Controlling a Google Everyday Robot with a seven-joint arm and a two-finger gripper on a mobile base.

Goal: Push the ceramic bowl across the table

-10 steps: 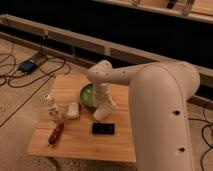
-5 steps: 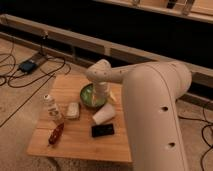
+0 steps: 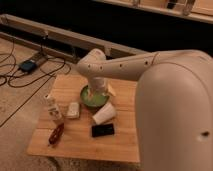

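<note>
The end effector (image 3: 96, 91) hangs at the ceramic bowl (image 3: 89, 104) on the worktop (image 3: 75, 145); it is spread.

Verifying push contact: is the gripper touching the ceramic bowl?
Cannot tell. Camera view: the gripper overlaps the ceramic bowl, but the arm hides any contact.

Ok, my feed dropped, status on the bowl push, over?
End effector at the ceramic bowl, mid-table. White cup on its side close by bowl's near edge. Black phone just in front of it.
</note>
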